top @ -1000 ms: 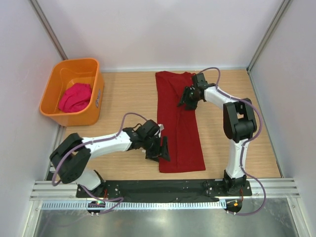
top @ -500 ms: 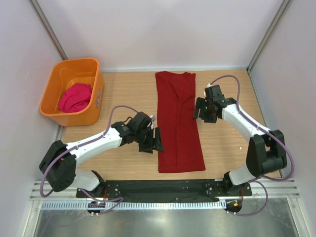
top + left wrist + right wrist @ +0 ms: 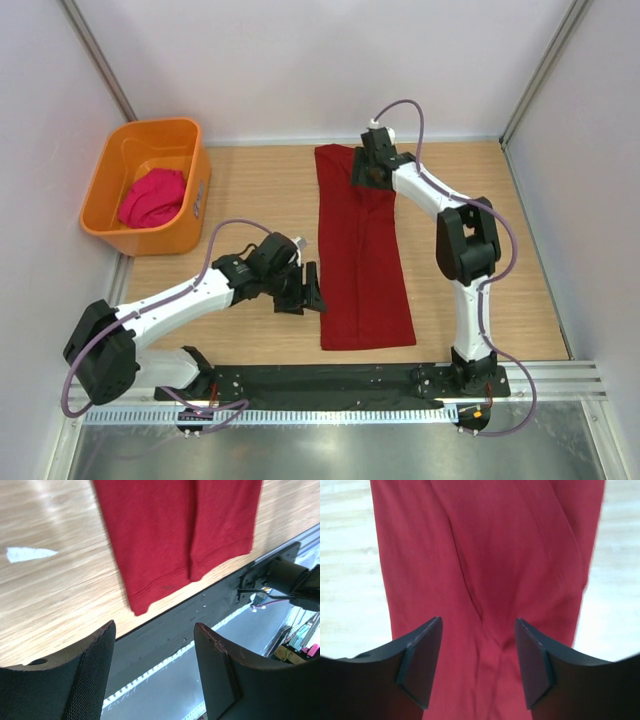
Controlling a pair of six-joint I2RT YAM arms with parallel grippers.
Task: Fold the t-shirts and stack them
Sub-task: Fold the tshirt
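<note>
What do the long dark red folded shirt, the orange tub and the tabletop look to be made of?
The dark red shirt looks like soft matte knit cloth: creases, stitched hem. The orange tub seems smooth moulded plastic, slightly glossy, rounded rim. The tabletop is pale wood or wood-look laminate; grain lines show.

Overhead view spans the table [image 3: 250, 190]; both wrist views (close, downward) share the red t-shirt [image 3: 362, 250].

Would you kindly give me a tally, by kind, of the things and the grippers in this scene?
T-shirts: 2 (dark red t-shirt laid out on the table, pink t-shirt in the tub)
Tubs: 1 (orange tub)
Grippers: 2 (left gripper, right gripper, both open)
Total: 5
</note>
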